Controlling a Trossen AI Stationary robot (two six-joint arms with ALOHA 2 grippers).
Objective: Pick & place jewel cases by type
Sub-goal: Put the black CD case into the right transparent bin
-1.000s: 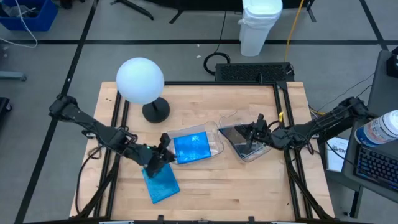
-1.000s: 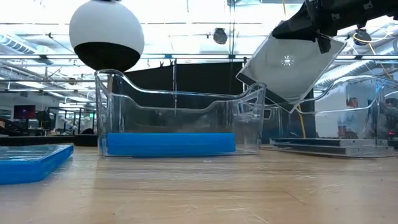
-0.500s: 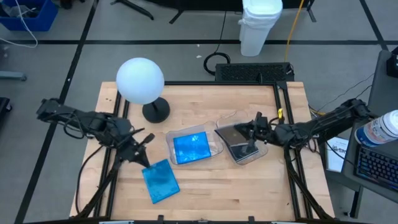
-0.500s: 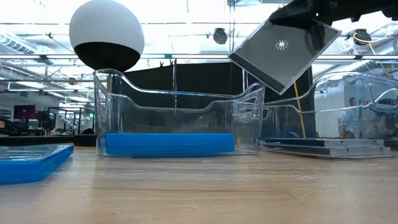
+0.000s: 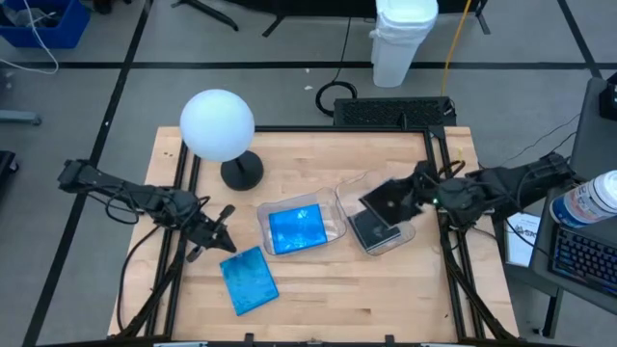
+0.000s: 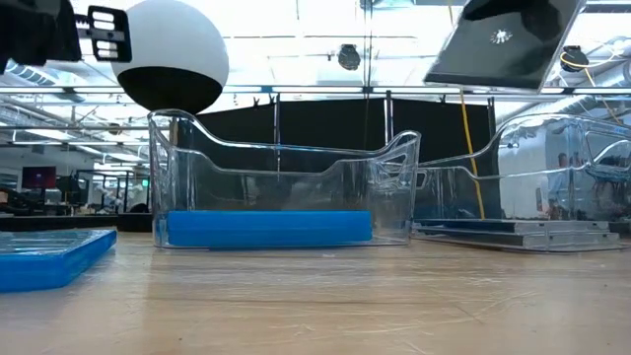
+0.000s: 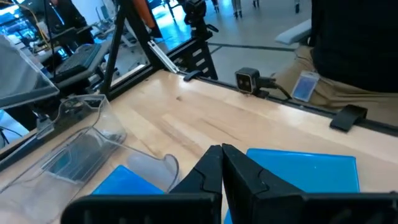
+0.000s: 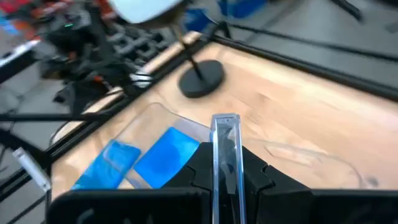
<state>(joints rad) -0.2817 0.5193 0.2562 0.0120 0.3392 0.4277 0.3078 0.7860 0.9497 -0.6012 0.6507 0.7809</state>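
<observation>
Two clear bins stand side by side mid-table. The left bin holds a blue jewel case. The right bin holds dark jewel cases lying flat. Another blue jewel case lies flat on the table near the front, left of the bins. My left gripper hovers shut just left of that case, touching nothing; its wrist view shows the shut fingers with the blue case beyond them. My right gripper is shut on a dark jewel case above the right bin. My right gripper pinches the dark jewel case between its two fingers at the case's right-hand edge, coming from the table's right side. In its wrist view the case stands edge-on between the fingers. The case is lifted clear above the bin, tilted.
A white globe lamp on a dark round base stands at the table's far left. A small camera sits on the near edge, with a seated person behind it. Bare wood lies in front of the bins.
My left gripper has drawn back from over the blue case on the table toward the left edge; the case stays flat where it was. My right gripper has risen and pulled toward the right edge with the dark case, which has lifted higher and tipped nearer level.
</observation>
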